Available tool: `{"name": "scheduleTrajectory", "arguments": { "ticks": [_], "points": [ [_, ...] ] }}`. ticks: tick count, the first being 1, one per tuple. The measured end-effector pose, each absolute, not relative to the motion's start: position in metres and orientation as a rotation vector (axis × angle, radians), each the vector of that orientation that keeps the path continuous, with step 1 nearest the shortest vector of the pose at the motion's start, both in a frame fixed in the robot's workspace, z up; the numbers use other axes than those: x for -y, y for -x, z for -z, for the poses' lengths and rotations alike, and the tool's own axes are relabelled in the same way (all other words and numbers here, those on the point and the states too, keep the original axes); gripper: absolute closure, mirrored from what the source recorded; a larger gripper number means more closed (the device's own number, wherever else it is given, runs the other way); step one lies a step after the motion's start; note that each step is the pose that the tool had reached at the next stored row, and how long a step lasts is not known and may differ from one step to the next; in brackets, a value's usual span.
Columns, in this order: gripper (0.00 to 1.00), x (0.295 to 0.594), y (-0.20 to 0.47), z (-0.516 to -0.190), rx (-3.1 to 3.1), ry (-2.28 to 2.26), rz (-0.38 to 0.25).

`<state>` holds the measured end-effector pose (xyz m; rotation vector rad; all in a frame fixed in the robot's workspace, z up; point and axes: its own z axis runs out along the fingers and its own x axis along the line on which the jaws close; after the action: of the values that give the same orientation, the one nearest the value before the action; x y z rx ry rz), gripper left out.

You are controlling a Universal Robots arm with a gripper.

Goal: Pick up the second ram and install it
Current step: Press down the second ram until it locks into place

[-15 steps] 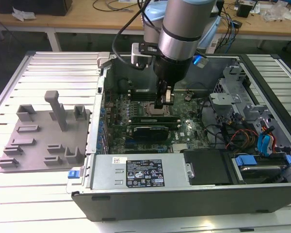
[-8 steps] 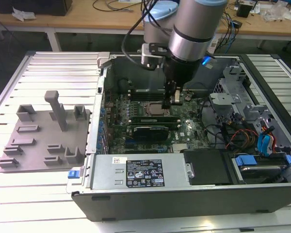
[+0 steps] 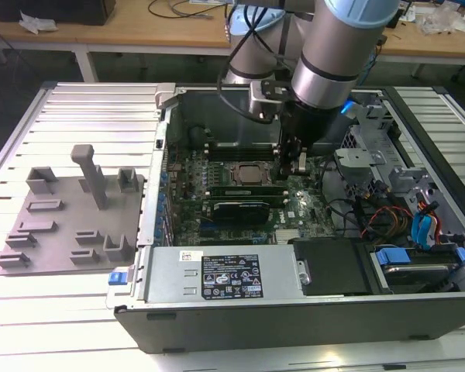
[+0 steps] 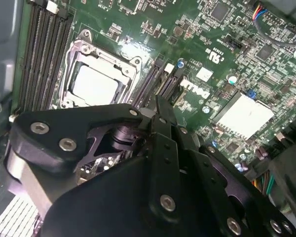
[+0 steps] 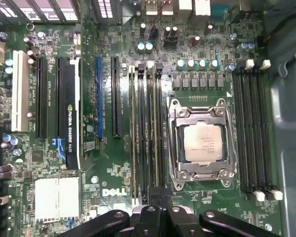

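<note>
1. The open computer case (image 3: 240,325) lay on the bench (image 3: 77,101); a printed black label (image 3: 229,284) sat at its near edge.
2. A grey holder tray (image 3: 70,225) lay beside the case, at the exterior view's left.
3. The black card (image 5: 71,133) carried white lettering.
4. The gripper (image 5: 159,197) hung low beside the CPU socket (image 5: 201,143); its jaws were closed.
5. The second ram (image 5: 156,133) stood in a slot between socket and card, one end under the gripper.
</note>
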<state>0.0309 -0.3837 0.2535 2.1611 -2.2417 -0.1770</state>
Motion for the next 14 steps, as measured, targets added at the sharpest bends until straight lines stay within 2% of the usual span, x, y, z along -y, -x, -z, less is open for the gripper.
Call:
{"name": "scheduleTrajectory", "arguments": {
  "ticks": [6,14],
  "points": [
    [0.92,0.383,-0.031,-0.228,2.241,-2.161,0.176],
    [0.92,0.383,-0.023,-0.238,2.243,-2.162,0.175]
  ]
}}
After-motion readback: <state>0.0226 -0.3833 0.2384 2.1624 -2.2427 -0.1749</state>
